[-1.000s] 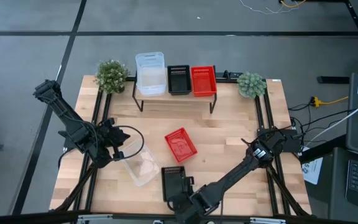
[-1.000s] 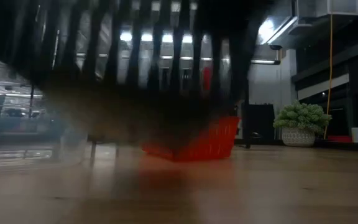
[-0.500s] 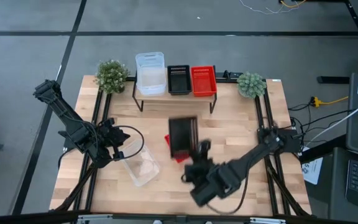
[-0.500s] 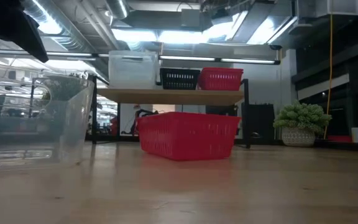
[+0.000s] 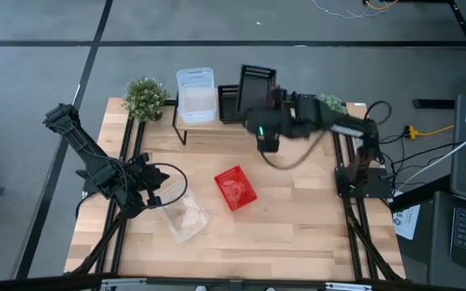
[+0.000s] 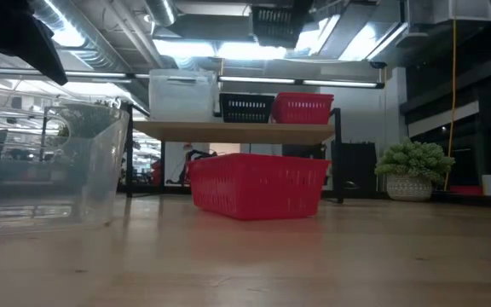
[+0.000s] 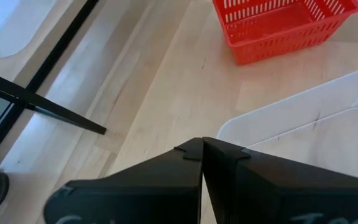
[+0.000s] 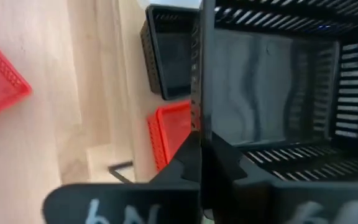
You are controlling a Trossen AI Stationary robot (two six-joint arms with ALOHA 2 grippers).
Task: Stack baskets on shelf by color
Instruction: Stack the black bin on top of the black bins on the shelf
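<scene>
Overhead looking down, low table-level, both share shelf (image 5: 229, 121)

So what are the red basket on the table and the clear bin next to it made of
Red basket: looks like moulded plastic, matte, with walls of fine open mesh slots. Clear bin: probably translucent plastic, smooth and slightly glossy, since the room shows through its walls. Both rest on the table, seemingly light wood by its visible grain.

Ceiling strip lights (image 6: 228, 47) are glaring bright from overhead, leaving the room behind dim. The right arm (image 5: 314, 121) is smearing with motion blur from above. The near surface (image 6: 245, 264) is lying soft, out of focus.
</scene>
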